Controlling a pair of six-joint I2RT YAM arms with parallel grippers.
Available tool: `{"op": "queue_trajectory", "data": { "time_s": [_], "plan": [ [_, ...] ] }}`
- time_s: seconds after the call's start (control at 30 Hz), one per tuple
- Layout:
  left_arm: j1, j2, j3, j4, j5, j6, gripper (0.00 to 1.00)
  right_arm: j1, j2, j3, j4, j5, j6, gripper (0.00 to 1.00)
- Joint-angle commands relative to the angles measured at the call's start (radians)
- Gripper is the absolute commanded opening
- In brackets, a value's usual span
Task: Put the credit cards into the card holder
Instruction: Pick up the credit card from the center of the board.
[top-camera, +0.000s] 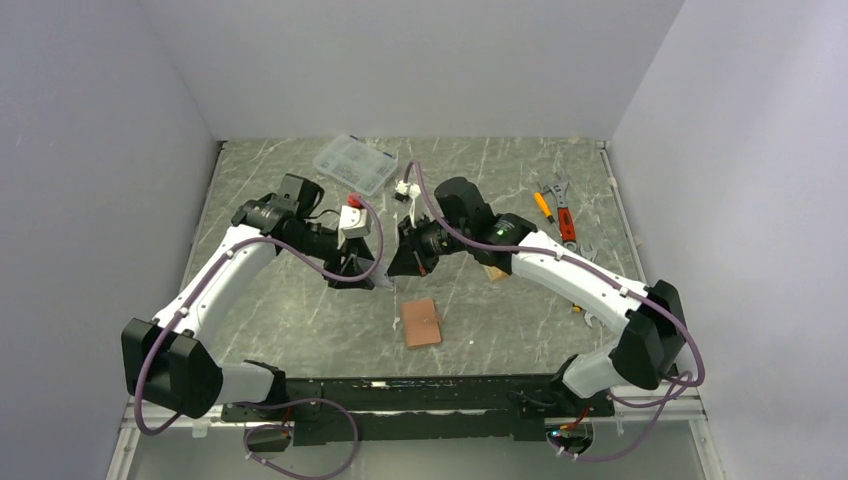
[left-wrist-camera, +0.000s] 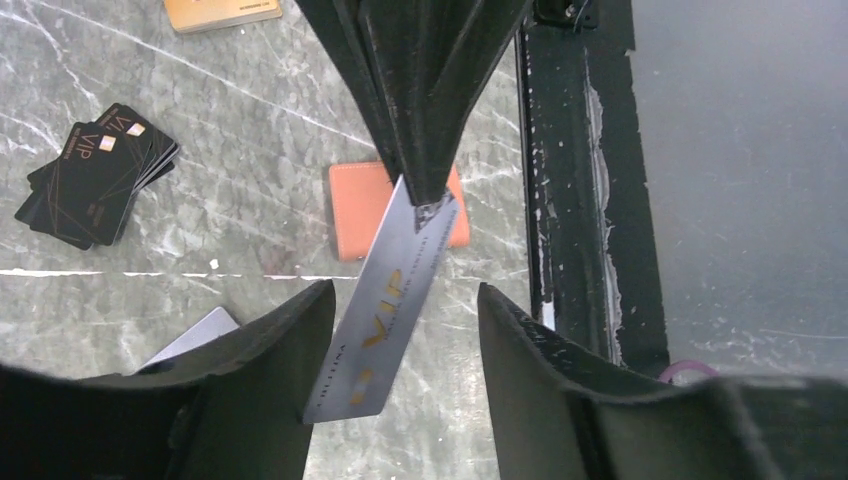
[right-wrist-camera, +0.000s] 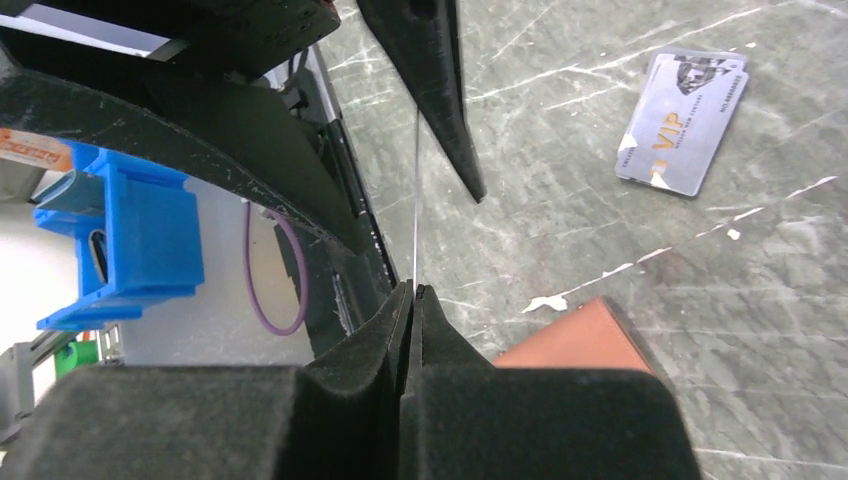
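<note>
My right gripper (top-camera: 405, 262) (right-wrist-camera: 412, 288) is shut on a silver-grey credit card (left-wrist-camera: 385, 310), held above the table; in the right wrist view the card (right-wrist-camera: 415, 200) shows edge-on as a thin line. My left gripper (top-camera: 365, 270) (left-wrist-camera: 405, 295) is open, its fingers on either side of the card's free end; the card's corner lies against the left finger. The pinkish-brown card holder (top-camera: 421, 322) (left-wrist-camera: 355, 205) (right-wrist-camera: 580, 340) lies flat on the table below. Black cards (left-wrist-camera: 95, 170), an orange-gold card (left-wrist-camera: 220, 12) and another silver card (right-wrist-camera: 682, 120) (left-wrist-camera: 190, 335) lie on the table.
A clear plastic compartment box (top-camera: 354, 163) stands at the back. Wrenches and a screwdriver (top-camera: 558, 208) lie at the back right. The table's black front rail (left-wrist-camera: 570, 200) runs close to the card holder.
</note>
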Motion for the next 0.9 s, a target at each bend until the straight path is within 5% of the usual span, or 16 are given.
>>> {"op": "queue_trajectory", "data": {
  "time_s": [0.0,0.13,0.23,0.4,0.63,0.87],
  "plan": [
    [-0.005,-0.013,0.047,-0.057,0.081,0.028,0.55,0.003,-0.040,0.063,-0.030,0.047,-0.045,0.00],
    [-0.023,-0.014,0.044,-0.046,0.093,0.004,0.40,0.015,-0.055,0.079,-0.018,0.073,-0.053,0.00],
    [-0.033,-0.004,0.038,-0.015,0.090,-0.042,0.01,0.030,-0.065,0.099,-0.021,0.090,-0.064,0.00],
    [-0.035,-0.005,0.052,0.008,0.133,-0.095,0.00,0.035,-0.094,0.087,0.001,0.097,-0.054,0.02],
    [-0.029,-0.048,0.032,0.252,0.197,-0.420,0.00,-0.051,-0.258,-0.079,0.201,0.171,0.087,0.58],
    [0.010,-0.079,0.031,0.627,0.242,-0.971,0.00,-0.094,-0.446,-0.351,0.541,0.229,0.245,0.91]
  ]
}}
